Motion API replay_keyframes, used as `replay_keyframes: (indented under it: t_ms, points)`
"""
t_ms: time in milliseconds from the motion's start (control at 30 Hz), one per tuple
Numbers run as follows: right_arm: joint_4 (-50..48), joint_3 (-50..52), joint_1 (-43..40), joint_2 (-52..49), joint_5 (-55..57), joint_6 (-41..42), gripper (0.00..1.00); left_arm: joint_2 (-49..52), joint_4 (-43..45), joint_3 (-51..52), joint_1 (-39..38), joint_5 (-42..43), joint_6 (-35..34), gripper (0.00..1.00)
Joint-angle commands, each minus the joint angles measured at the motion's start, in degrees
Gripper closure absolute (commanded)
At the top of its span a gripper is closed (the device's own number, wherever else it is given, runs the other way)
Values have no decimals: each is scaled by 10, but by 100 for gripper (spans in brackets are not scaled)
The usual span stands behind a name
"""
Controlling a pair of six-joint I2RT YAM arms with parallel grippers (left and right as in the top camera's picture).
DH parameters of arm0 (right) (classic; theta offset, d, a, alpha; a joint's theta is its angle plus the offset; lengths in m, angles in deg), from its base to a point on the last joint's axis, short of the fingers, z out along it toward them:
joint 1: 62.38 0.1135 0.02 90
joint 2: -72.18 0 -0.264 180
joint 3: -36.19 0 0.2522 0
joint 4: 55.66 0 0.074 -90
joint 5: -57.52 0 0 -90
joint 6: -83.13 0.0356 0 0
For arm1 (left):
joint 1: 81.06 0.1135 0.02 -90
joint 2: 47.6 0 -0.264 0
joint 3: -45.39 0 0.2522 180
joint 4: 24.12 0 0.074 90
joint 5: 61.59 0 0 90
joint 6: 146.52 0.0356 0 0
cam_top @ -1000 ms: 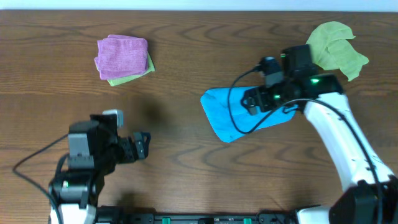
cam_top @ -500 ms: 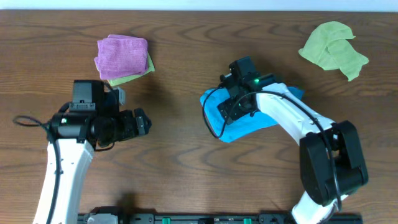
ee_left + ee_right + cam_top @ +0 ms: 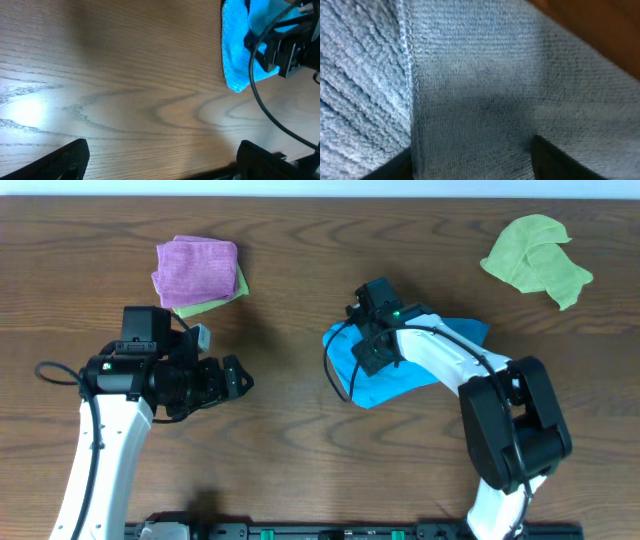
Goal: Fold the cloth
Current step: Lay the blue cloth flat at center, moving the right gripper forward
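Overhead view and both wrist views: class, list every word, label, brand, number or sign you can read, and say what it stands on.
None: no view shows a word, number, brand or sign that can be read.
The blue cloth, the purple cloth, the green cloth and the wooden table all look plain, with no label in sight.

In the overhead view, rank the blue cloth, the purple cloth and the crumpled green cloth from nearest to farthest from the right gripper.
1. The blue cloth, directly under the right gripper.
2 and 3. Too close to call: the purple cloth, toward the picture's upper left, and the crumpled green cloth, toward its upper right.
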Motion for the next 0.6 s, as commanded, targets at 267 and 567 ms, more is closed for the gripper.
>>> replay_keyframes:
  t_ms: [267,567]
  points:
    - [-9,-27,5,9,81,-4,99,0,0,-13,0,16,0,4]
    - [-103,-92,34,16,110,-4,99,0,3,-13,0,16,-7,5]
